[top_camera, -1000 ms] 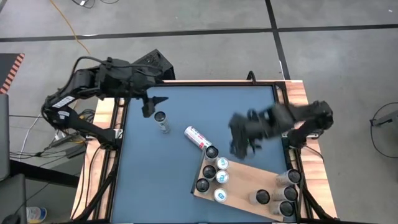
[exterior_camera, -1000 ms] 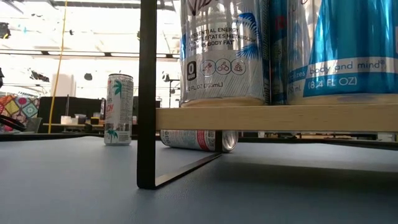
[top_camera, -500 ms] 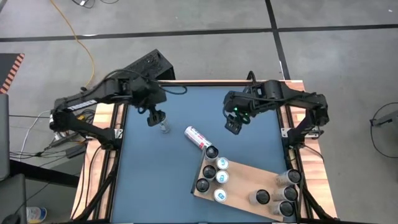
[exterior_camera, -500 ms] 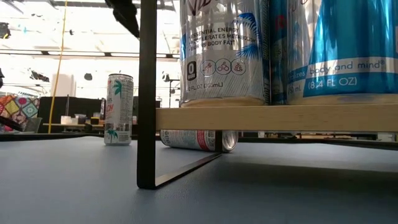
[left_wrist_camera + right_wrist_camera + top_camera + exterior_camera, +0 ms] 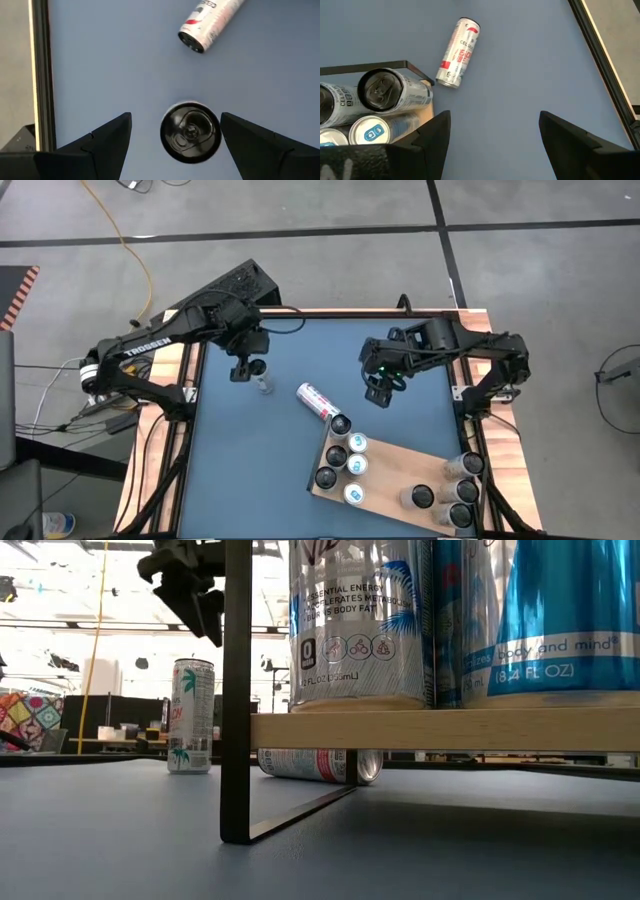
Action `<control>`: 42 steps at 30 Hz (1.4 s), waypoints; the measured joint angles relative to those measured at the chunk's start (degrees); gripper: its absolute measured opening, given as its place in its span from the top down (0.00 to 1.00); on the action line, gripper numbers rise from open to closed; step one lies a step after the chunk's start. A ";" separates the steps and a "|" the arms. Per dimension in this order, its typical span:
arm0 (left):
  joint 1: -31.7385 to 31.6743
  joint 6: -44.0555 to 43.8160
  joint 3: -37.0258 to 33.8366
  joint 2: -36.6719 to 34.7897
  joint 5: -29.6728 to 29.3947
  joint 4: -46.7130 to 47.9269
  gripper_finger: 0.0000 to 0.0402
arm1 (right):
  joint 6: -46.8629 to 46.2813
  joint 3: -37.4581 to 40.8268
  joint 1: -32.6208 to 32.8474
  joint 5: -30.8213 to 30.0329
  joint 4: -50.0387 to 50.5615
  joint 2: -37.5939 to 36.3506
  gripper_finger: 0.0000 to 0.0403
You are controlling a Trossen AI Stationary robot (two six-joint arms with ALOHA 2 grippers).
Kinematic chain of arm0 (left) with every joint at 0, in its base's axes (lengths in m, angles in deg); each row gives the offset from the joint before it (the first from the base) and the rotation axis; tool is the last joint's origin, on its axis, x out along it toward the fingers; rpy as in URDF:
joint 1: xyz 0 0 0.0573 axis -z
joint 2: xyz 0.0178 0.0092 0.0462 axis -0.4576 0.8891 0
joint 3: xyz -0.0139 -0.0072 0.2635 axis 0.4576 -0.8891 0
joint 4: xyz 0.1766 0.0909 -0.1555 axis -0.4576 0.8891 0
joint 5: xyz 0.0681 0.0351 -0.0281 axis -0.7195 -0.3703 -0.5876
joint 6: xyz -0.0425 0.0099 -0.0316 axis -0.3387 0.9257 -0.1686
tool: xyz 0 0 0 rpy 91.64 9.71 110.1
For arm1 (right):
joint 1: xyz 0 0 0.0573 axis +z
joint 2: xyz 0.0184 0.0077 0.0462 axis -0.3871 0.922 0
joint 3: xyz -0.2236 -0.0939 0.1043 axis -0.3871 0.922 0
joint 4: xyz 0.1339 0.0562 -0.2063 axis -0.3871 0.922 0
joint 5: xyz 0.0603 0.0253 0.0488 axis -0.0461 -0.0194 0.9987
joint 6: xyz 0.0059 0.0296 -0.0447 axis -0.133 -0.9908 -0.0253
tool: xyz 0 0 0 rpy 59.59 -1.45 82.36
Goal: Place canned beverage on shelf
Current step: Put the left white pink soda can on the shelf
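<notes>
Blue tabletop (image 5: 280, 470) is carrying the shelf (image 5: 395, 480) at five o'clock, crowded with cans. Left gripper (image 5: 243, 366), jaws wide and empty, is hovering over the upright can (image 5: 190, 132) at ten o'clock; an off-centre descent risks toppling it. Right gripper (image 5: 378, 387), equally wide, is waiting at two o'clock. Lying can (image 5: 316, 402) is blocking the shelf's near corner.

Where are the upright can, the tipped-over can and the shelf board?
Upright can (image 5: 190, 132), left wrist view: on its dark top lid.
Tipped-over can (image 5: 315, 401), high view: middle of its side.
Shelf board (image 5: 397, 463), high view: bare wood between the two groups of cans.
</notes>
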 joint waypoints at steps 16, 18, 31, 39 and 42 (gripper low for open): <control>-9.75 -3.40 -0.13 -4.42 7.80 -1.05 0.27 | -0.04 0.00 0.91 -0.02 0.00 0.02 0.30; -10.83 -3.56 -1.04 -6.37 7.78 -1.59 0.27 | -0.04 0.00 1.20 -0.04 0.00 0.02 0.30; -9.80 -13.42 -21.10 -18.68 5.53 -11.70 0.27 | 0.08 -0.02 1.12 -0.28 0.00 0.02 0.30; -5.24 -16.83 -26.64 -18.88 4.26 -13.40 0.27 | 0.15 -0.02 0.97 -1.73 0.00 0.02 0.30; -3.83 -18.70 -28.92 -18.91 4.23 -15.67 0.27 | 0.15 -0.02 1.09 -1.76 -0.02 0.02 0.30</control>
